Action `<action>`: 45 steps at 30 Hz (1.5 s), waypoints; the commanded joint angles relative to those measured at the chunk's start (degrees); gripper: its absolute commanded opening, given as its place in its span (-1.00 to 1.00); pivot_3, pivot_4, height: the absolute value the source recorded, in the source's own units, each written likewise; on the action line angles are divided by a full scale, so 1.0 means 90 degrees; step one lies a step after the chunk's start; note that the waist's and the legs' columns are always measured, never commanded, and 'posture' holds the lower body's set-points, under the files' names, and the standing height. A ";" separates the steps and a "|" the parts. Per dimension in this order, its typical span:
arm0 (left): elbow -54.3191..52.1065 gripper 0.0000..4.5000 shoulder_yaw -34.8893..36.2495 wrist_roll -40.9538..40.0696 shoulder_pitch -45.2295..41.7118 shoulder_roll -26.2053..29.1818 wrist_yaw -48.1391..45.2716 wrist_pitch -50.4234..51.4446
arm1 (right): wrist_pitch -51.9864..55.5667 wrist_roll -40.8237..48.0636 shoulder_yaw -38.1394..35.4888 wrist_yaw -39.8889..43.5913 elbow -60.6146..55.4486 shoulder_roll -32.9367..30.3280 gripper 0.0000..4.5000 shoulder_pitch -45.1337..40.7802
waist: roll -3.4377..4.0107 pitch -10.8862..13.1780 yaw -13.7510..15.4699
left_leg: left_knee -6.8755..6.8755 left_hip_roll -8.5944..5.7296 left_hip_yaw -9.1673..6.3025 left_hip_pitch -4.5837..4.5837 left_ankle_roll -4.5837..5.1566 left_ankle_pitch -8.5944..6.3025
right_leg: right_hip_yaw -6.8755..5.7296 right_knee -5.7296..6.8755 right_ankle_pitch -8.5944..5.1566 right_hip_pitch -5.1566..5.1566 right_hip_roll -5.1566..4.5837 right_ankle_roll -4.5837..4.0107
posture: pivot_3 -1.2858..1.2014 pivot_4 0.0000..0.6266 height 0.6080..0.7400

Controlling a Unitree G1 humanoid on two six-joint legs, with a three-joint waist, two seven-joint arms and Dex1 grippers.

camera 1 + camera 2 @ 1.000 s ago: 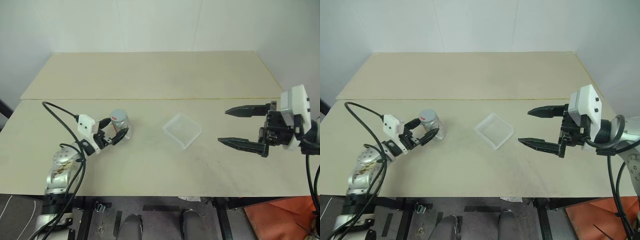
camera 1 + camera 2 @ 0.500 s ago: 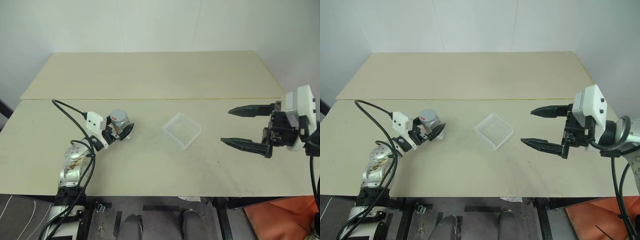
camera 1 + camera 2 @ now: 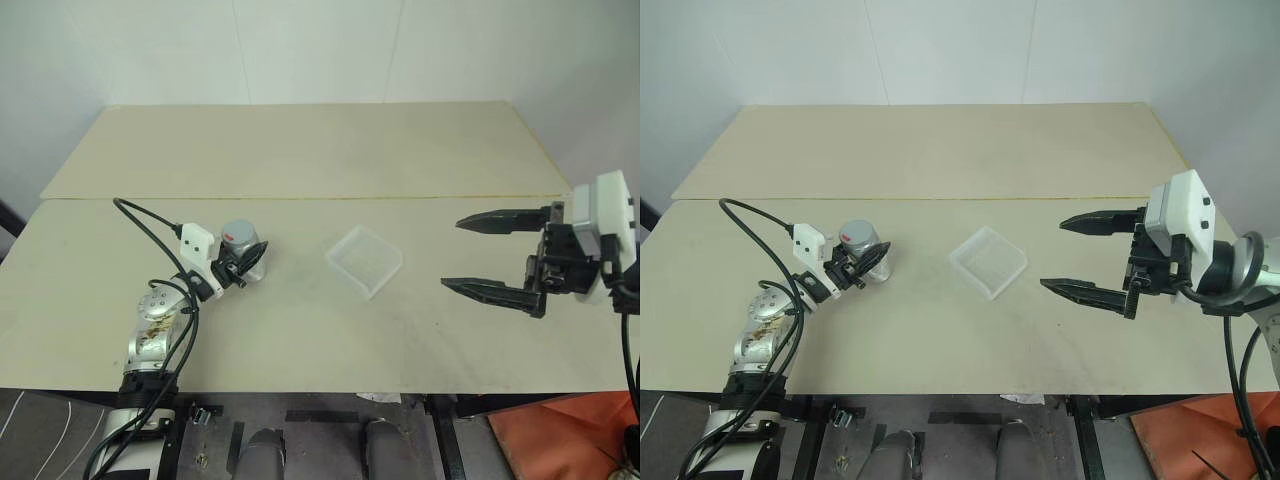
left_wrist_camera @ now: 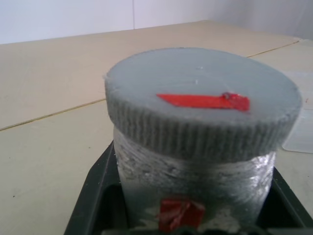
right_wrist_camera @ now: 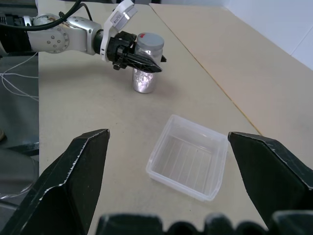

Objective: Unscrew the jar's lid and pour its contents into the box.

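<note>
Leftward, the left gripper point(image 3: 862, 266) clamps the shiny silver jar point(image 3: 867, 256) under its grey ribbed lid point(image 3: 855, 235); the right gripper point(image 3: 1087, 255) gapes wide.

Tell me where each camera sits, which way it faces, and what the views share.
Left eye and right eye: on the head, looking forward and down at the table; both arms show.
Left wrist: on the left arm, close behind the lid and jar; its own black fingers show.
Right wrist: on the right arm, facing the box; its own fingers show open, the left hand on the jar.
Shared: the jar.
</note>
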 commanded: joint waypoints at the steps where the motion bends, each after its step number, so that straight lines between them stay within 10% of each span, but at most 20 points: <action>1: -0.0186 -0.13 -0.0042 -0.0068 -0.0198 0.0101 -0.0162 0.0008 | -0.0065 0.0141 -0.0193 -0.0069 -0.0152 -0.0038 1.00 -0.0094 | 0.0000 0.0000 0.0002 | 0.0000 0.0000 0.0000 0.0000 0.0000 0.0000 | 0.0000 0.0000 0.0000 0.0000 0.0000 0.0000 | 0.03 -0.52 1.00; 13: -0.0638 -0.13 -0.0706 -0.1091 -0.1886 0.1376 -0.2878 0.1959 | 0.0219 0.0269 0.1085 -0.1123 -0.0132 0.0946 1.00 -0.1507 | 0.0001 0.0001 -0.0046 | -0.0001 0.0000 -0.0001 -0.0001 -0.0001 0.0001 | 0.0000 0.0003 -0.0001 -0.0003 0.0002 0.0001 | 0.03 -0.52 1.00; 22: 0.0325 -0.13 -0.1335 -0.0996 -0.3337 0.0449 -0.3953 0.1610 | 0.1296 -0.0192 0.2477 -0.2652 0.0606 0.2291 1.00 -0.3480 | 0.0001 0.0001 -0.0040 | 0.0000 -0.0001 -0.0006 -0.0007 -0.0008 0.0005 | -0.0005 -0.0001 -0.0001 -0.0006 0.0002 0.0000 | 0.03 -0.52 1.00; 45: 0.1231 -0.13 -0.1482 -0.0628 -0.3870 -0.0093 -0.4577 0.1015 | 0.1839 -0.0477 0.2821 -0.3010 0.0502 0.2926 1.00 -0.3886 | 0.0002 0.0001 -0.0198 | 0.0003 -0.0002 -0.0012 -0.0056 -0.0014 0.0010 | -0.0003 0.0027 0.0000 -0.0069 0.0002 -0.0001 | 0.03 -0.52 1.00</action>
